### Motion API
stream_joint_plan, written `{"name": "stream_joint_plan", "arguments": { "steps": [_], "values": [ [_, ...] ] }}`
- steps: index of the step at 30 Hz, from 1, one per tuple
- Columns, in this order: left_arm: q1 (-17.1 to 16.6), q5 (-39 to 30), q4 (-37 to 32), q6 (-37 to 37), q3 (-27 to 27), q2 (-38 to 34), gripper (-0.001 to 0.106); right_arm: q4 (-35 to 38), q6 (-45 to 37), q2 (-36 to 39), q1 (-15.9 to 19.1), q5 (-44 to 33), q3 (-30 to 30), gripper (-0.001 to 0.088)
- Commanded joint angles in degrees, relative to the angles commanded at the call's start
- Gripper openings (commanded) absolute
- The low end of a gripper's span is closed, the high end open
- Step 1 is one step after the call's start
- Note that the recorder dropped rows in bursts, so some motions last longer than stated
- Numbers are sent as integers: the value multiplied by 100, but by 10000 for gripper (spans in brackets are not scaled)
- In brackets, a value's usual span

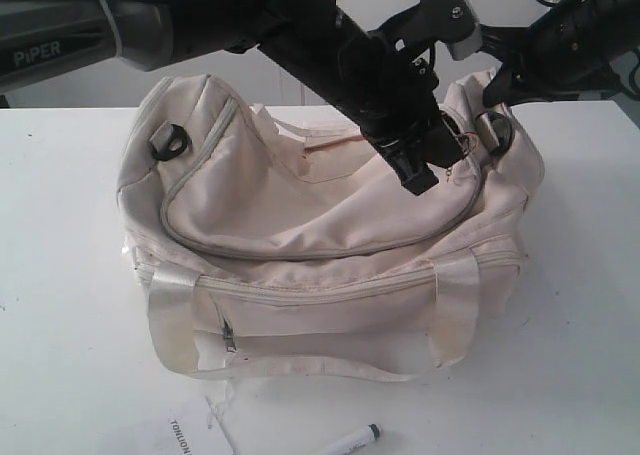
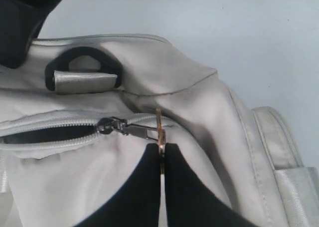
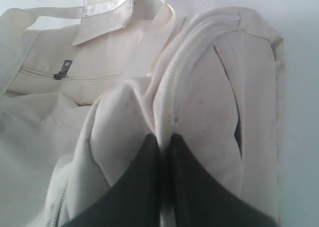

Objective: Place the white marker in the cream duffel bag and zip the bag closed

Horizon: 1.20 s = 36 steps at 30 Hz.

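Status: slim white marker with dark cap (image 1: 352,440) lies on the white tabletop (image 1: 70,375), outside the large soft cream fabric duffel bag (image 1: 300,225), across the bag from both claws and well apart from them. Flat white paper tag (image 1: 190,430) near it. Left claw (image 2: 162,148) closed on the metal zipper pull (image 2: 139,129); top zip gapes dark beyond the slider. Right claw (image 3: 163,139) pinched shut on the bag's raised zip seam.
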<state>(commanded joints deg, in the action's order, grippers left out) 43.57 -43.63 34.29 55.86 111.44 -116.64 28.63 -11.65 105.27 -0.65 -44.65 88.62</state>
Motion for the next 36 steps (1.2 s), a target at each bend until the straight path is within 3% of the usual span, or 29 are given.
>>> {"name": "stream_joint_plan", "arguments": {
  "steps": [9,24,36],
  "values": [
    [0,-552,183,578,0,0,0,0,0,0,0,0,0,0],
    [0,-1114,298,860,0,0,0,0,0,0,0,0,0,0],
    [0,-809,298,860,0,0,0,1,0,0,0,11,0,0]
  ]
}}
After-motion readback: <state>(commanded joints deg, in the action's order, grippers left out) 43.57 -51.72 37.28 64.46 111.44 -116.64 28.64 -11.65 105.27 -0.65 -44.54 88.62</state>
